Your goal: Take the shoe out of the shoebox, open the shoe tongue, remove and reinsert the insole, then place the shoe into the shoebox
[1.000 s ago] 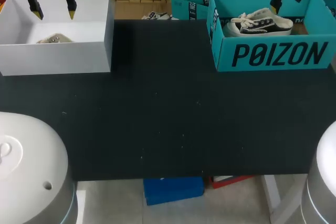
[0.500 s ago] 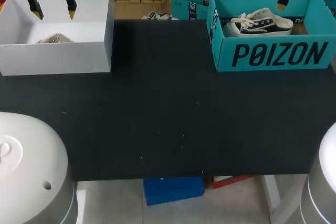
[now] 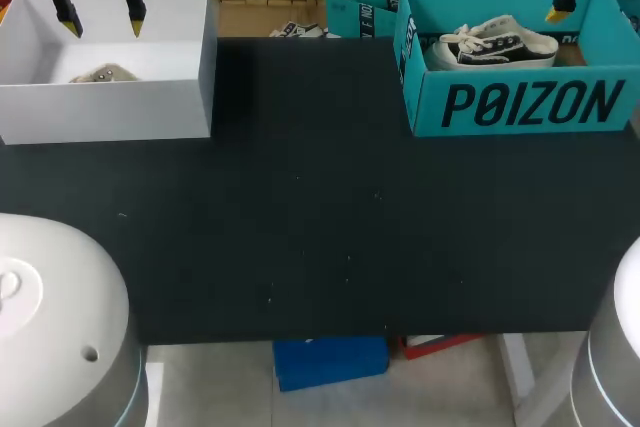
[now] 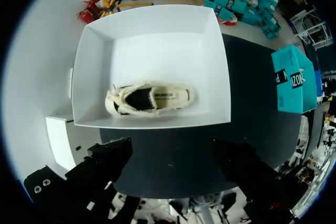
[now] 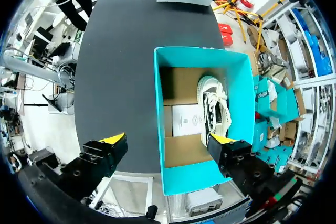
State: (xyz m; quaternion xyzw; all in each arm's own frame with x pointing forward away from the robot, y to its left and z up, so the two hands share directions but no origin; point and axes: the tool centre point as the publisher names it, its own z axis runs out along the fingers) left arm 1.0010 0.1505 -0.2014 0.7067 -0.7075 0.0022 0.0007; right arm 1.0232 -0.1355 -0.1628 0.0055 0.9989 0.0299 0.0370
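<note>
The left claw (image 3: pixel 102 23) stands wide open and holds nothing. It hangs above the white shoebox (image 3: pixel 180 97) and touches none of its walls. Below it, ahead of its fingers, one cream shoe (image 4: pixel 149 99) lies on the floor of this box with its opening upward.

The right claw (image 5: pixel 167 139) is also spread wide and empty. It hangs above the teal shoebox (image 5: pixel 184 179): one finger (image 5: pixel 223 141) is over the inside of the box, the other is over the black tabletop (image 3: pixel 320 217), outside the box wall. One black-and-white shoe (image 5: pixel 215 109) lies in this box, just ahead of the inner finger, apart from it. One white paper sheet (image 5: pixel 186 120) lies beside the shoe, between the two fingers.

I count two claws, two shoeboxes and two shoes, one shoe in each box.
</note>
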